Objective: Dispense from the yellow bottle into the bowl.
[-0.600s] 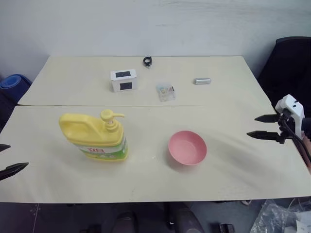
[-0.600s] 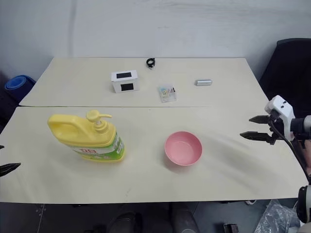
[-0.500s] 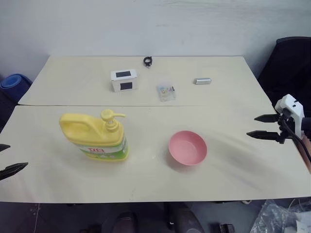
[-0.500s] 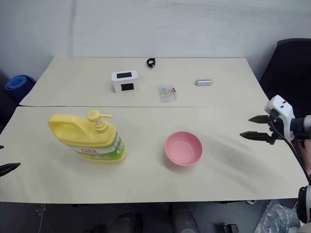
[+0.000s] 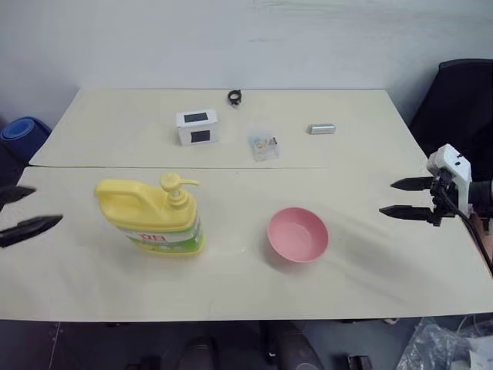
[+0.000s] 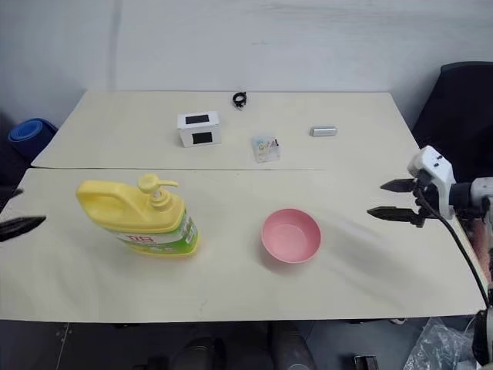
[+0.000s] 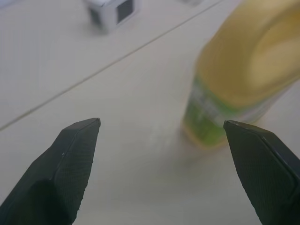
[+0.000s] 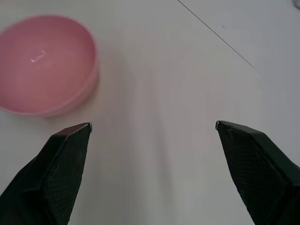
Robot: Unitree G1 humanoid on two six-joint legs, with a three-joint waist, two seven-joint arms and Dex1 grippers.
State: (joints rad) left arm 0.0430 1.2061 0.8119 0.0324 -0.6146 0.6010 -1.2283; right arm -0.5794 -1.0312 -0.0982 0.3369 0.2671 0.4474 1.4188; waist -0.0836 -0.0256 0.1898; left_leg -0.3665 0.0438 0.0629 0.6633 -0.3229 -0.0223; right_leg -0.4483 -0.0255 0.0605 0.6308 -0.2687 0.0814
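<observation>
Partly cropped: left end effector [image 5: 27,210]

Counted on table [image 5: 370,285]: one yellow bottle [image 5: 154,220], one bowl [image 5: 297,234], one white box [image 5: 196,127], one black ring [image 5: 234,97], one metal cylinder [image 5: 321,129], one clear packet [image 5: 263,146].

Two cream-coloured tabletops [image 5: 339,262] stand edge to edge, a thin seam between them. On the far one sit a small white box with dark square panels [image 5: 196,127], a little clear plastic packet [image 5: 263,146] (contents too small to tell), a short silver cylinder [image 5: 321,129] and a small black ring-shaped clip [image 5: 234,97]. A blue rolled mat [image 5: 21,130] lies beyond the left edge, a black chair [image 5: 461,108] at right.
</observation>
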